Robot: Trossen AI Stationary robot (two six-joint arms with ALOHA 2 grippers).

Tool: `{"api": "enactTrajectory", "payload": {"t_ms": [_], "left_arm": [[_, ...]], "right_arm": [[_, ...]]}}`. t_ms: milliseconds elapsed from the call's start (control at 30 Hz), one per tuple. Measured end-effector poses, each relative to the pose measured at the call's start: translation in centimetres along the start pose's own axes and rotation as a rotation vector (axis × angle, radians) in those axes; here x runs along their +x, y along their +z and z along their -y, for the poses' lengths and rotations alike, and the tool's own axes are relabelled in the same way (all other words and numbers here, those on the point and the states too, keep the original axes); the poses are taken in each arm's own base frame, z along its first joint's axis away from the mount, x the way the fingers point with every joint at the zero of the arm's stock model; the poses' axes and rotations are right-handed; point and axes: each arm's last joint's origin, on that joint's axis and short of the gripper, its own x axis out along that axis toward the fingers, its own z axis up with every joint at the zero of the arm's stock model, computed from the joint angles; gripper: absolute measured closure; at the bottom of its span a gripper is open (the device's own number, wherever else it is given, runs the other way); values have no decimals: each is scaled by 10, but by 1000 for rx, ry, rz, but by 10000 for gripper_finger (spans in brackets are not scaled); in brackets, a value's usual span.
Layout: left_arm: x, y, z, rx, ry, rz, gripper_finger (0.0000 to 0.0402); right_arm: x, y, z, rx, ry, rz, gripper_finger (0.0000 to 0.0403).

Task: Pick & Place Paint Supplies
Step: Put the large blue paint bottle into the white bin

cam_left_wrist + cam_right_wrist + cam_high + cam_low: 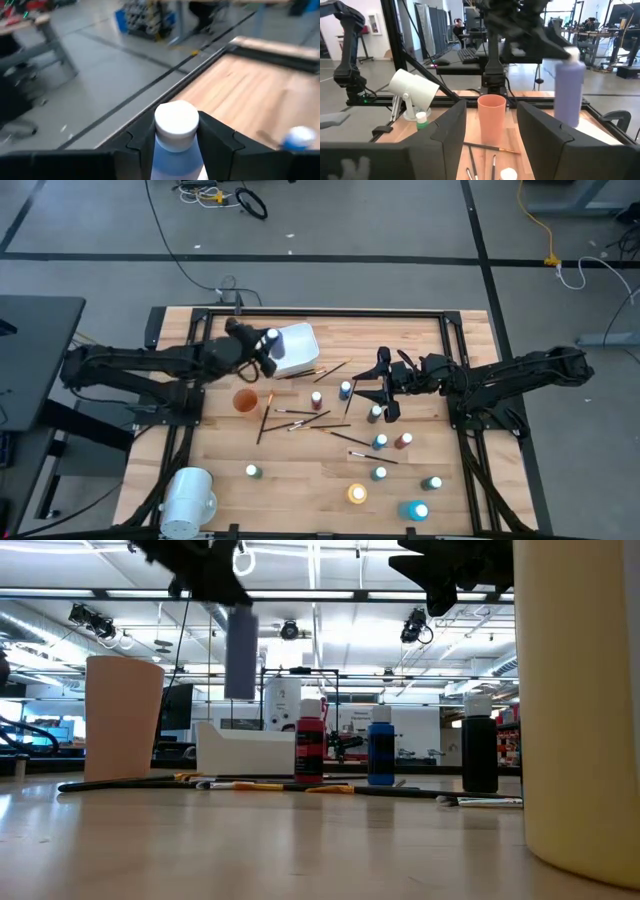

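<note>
The left hand is pinching a pale blue paint bottle by the neck, hanging it cap-up in open air over the white tub, which is sitting close to the tabletop far edge. The bottle's lower body is cut off in the left wrist view. The right hand is hovering part open to the right of the tub, above the brushes and other bottles lying scattered with bare wood between them

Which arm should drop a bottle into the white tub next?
Left. Its gripper already holds a pale blue bottle beside the tub; the right gripper is open, empty, farther off.
</note>
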Motion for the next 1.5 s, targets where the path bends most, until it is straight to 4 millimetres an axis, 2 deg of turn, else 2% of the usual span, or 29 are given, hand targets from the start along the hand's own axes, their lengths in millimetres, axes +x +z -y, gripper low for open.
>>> {"api": "enactTrajectory", "payload": {"t_ms": [167,433,733,900,1067,1300,1500], "left_arm": [[20,-18,-21,-17,103,-46,270],[40,-43,-43,-86,103,-2,274],[50,-78,-66,-112,198,-58,271],[52,-85,-71,-118,186,-74,272],[53,-86,-73,-119,198,-80,258],[54,-89,-77,-120,214,-112,263],[54,-90,-78,-110,226,-125,227]], "right_arm": [[0,-1,-2,1,87,-7,223],[-1,-1,-8,1,269,-9,223],[-1,-1,-6,-4,224,-8,223],[-1,-1,-6,-5,224,-9,223],[-1,-1,-6,-5,225,-9,223],[-1,-1,-7,-4,225,-9,223],[-1,-1,-7,-5,225,-9,223]]}}
